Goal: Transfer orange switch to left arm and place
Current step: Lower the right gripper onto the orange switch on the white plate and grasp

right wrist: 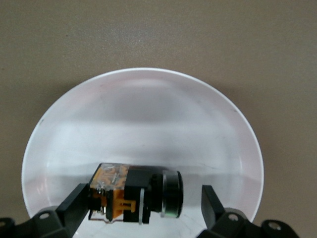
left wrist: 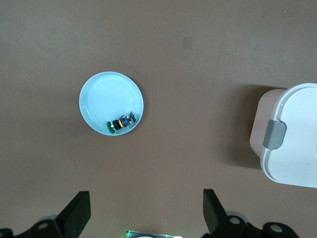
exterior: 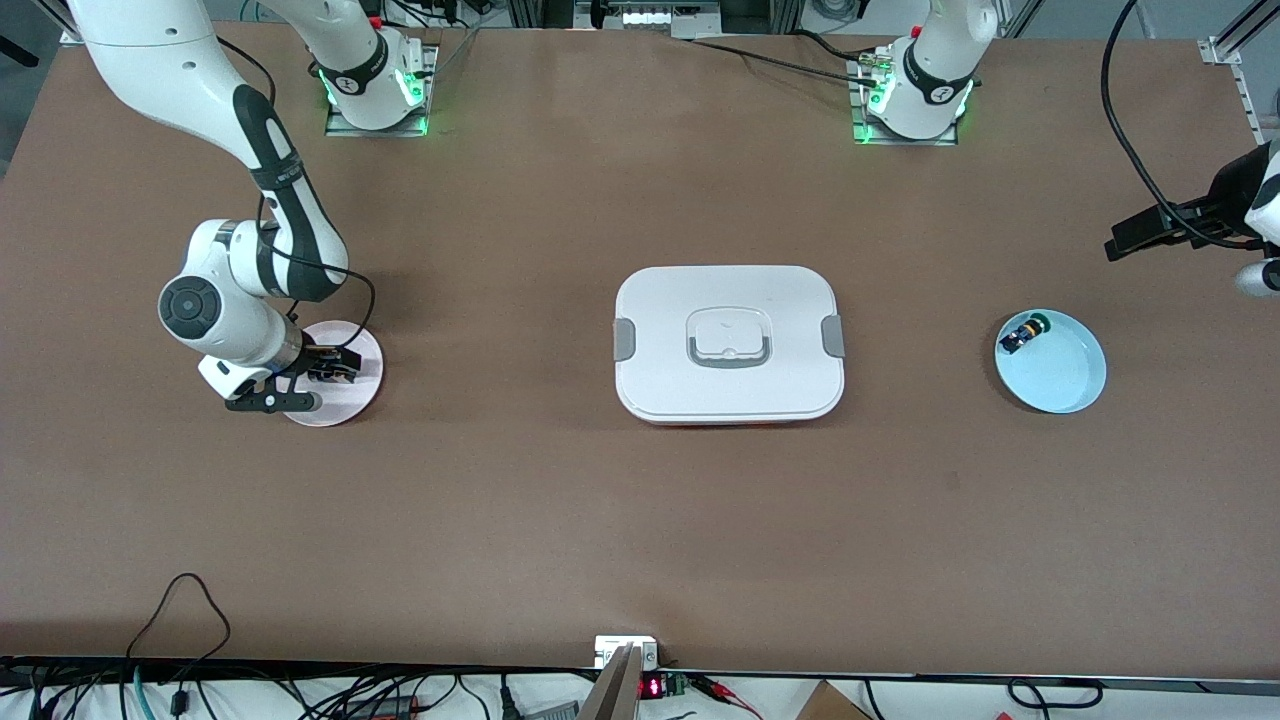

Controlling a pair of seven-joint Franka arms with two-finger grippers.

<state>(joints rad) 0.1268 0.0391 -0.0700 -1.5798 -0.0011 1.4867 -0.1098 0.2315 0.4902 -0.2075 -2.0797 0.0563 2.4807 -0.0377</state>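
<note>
The right gripper [exterior: 335,372] is hanging low over a pink plate [exterior: 365,395], fingers spread wide on either side of the orange switch [right wrist: 133,194]. The switch, black with an orange body and a round black cap, is lying on its side in that plate, long axis running between the fingers. The white box [exterior: 729,343] is sitting mid-table on the brown top. The left gripper [left wrist: 146,213] is waiting, open wide, above a blue plate [exterior: 1060,375].

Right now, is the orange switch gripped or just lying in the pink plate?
Lying, not gripped. The orange switch rests on its side in the pink plate, between the right pincer's open fingers, a gap visible on the cap side.
</note>
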